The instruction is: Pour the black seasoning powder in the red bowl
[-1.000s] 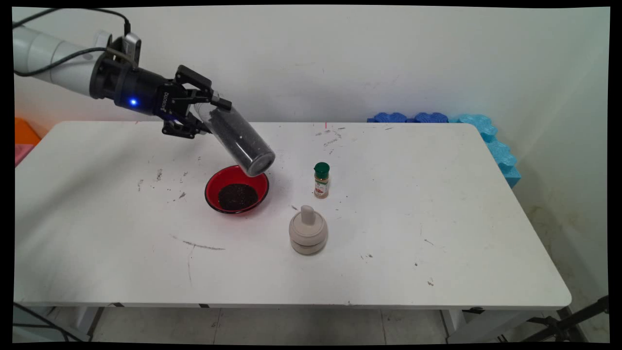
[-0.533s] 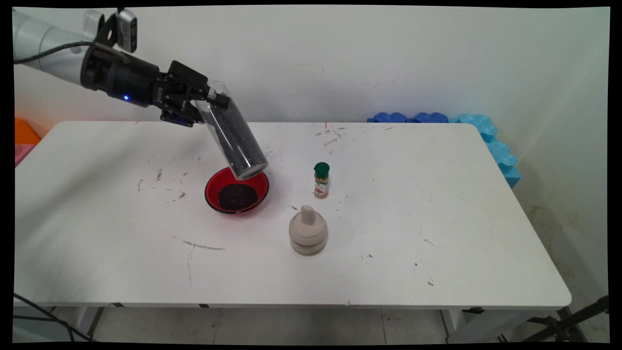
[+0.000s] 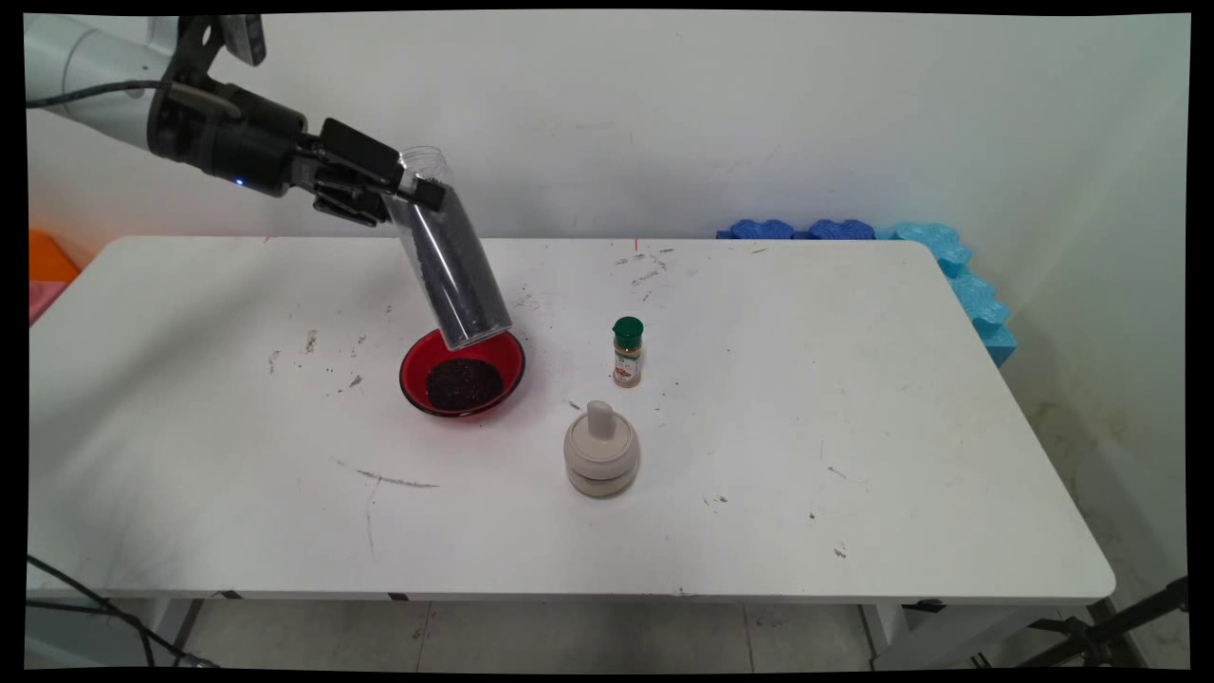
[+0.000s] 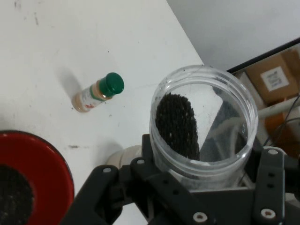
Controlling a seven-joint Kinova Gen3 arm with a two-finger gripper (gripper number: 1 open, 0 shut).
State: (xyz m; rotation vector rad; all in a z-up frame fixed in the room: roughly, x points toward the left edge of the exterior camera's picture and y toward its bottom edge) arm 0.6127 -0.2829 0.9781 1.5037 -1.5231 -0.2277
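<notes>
My gripper (image 3: pixel 406 194) is shut on the upper part of a clear plastic jar (image 3: pixel 455 275) partly filled with black seeds. The jar hangs tilted, with its open threaded mouth up and to the left and its base just above the far rim of a red bowl (image 3: pixel 413 356). A heap of black seeds lies in that bowl. In the hand view the gripper (image 4: pixel 204 180) clasps the jar (image 4: pixel 205 75) from both sides, and black seeds (image 4: pixel 178 126) cling to the jar's inside. The red bowl (image 4: pixel 47 164) shows at the lower left.
A small spice bottle (image 3: pixel 627 353) with a green cap stands right of the bowl and also shows in the hand view (image 4: pixel 96 93). A beige lidded pot (image 3: pixel 600 451) sits nearer the front. Blue foam pieces (image 3: pixel 939 247) line the table's far right corner.
The gripper has risen and turned, swinging the jar from a strong slant toward upright. Its base has moved left, closer over the bowl.
</notes>
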